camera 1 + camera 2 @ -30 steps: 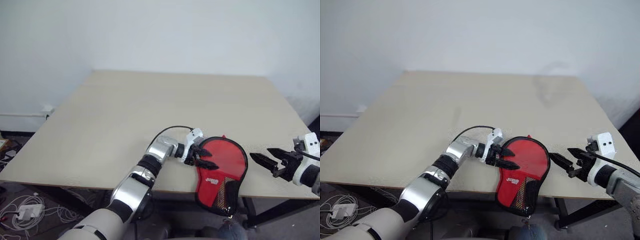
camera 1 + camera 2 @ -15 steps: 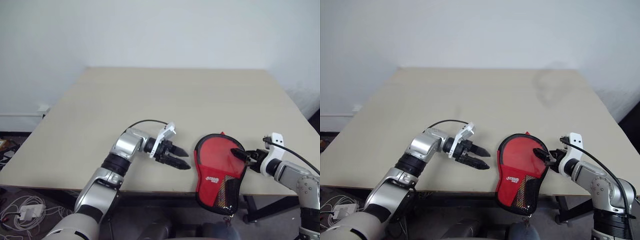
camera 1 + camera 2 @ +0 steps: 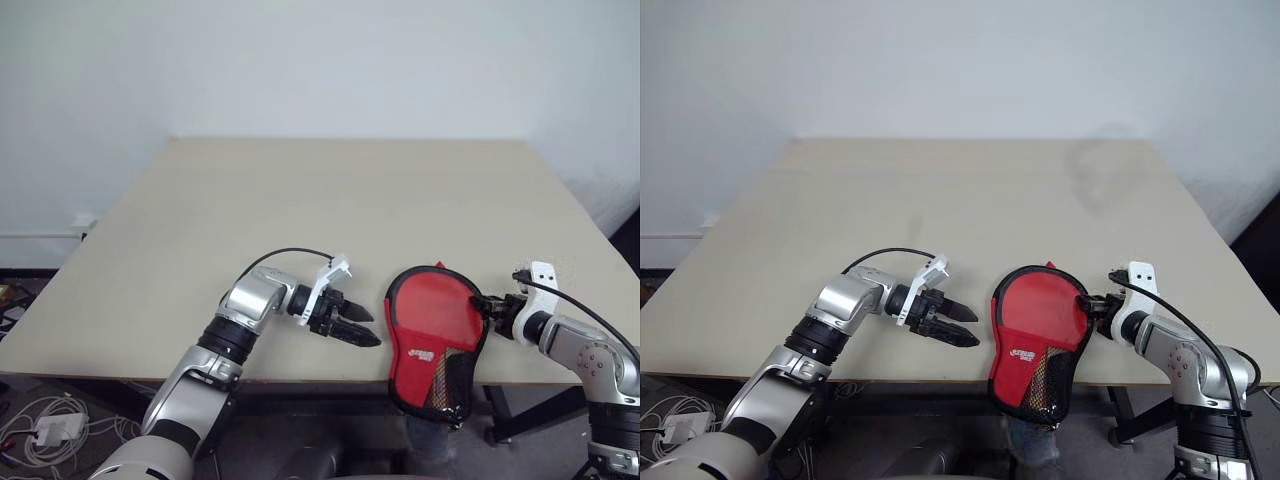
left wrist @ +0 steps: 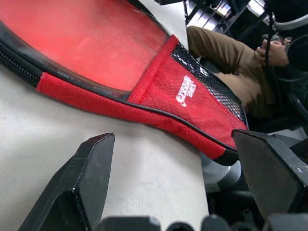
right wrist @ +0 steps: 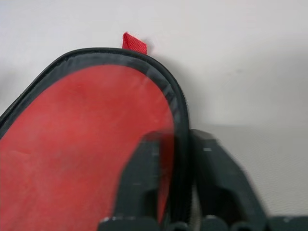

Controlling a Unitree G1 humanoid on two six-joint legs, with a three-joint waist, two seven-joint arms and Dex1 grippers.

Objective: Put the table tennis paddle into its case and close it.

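A pale wall backs a beige table [image 3: 300,210], with cables on the floor at its left. In the head views the red case [image 3: 437,340] lies at the near edge, its narrow mesh end hanging over the drop. The right gripper [image 3: 487,304] is clamped together on the case's right rim; the left gripper [image 3: 352,327] rests beside the case with its fingers apart, holding nothing. In the left wrist view the paddle [image 4: 91,38] shows red through the clear panel, apparently inside, beside the white logo and black mesh; a seated person's legs [image 4: 221,62] lie beyond. In the right wrist view the black fingers [image 5: 144,183] pinch the zip edging near a red tab [image 5: 134,43]. A pull toward the edge could drag the overhanging case off the table; a grip on edging alone may slip.
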